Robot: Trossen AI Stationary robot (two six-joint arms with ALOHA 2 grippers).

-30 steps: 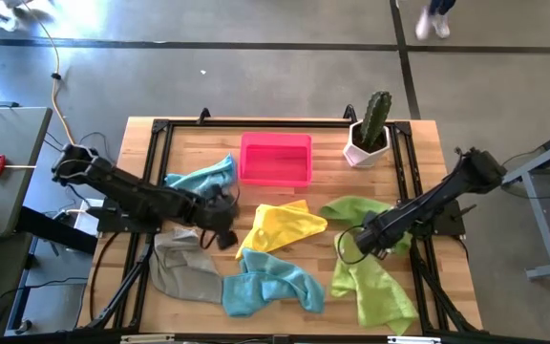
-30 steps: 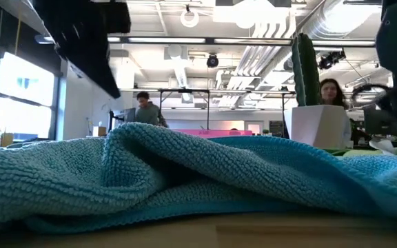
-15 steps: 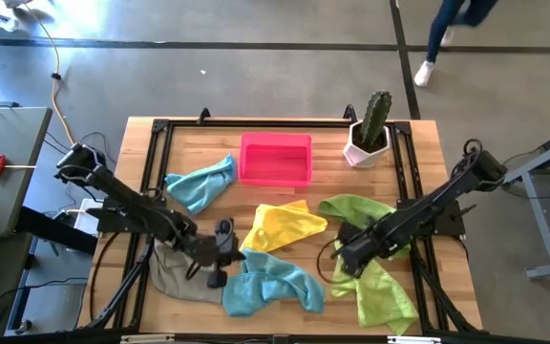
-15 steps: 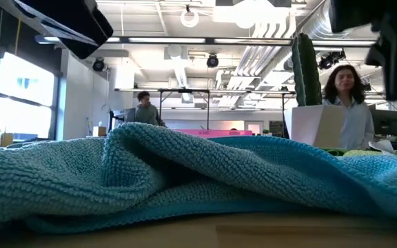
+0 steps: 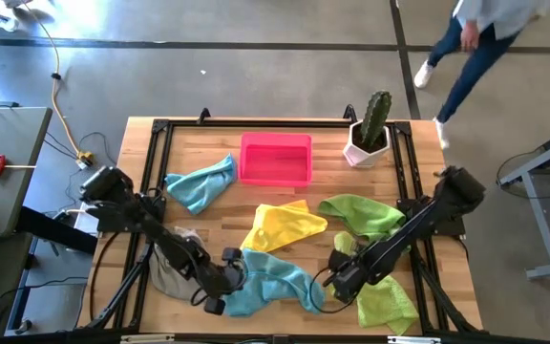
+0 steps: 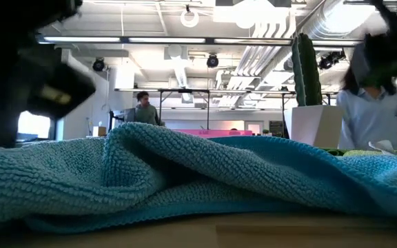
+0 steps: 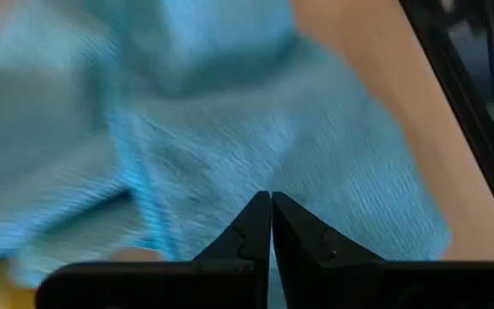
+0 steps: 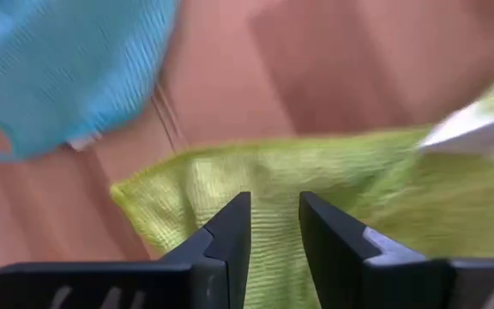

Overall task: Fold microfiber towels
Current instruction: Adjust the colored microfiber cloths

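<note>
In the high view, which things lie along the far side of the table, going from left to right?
Small teal-blue towel → pink tray → potted cactus.

A rumpled teal towel (image 6: 185,172) fills the foreground on the tabletop (image 6: 253,234); a potted cactus (image 6: 307,76) stands behind.

text: none I can read | labels/brands/numbers: none legible in any of my views | signs: none legible in the room behind my counter
</note>
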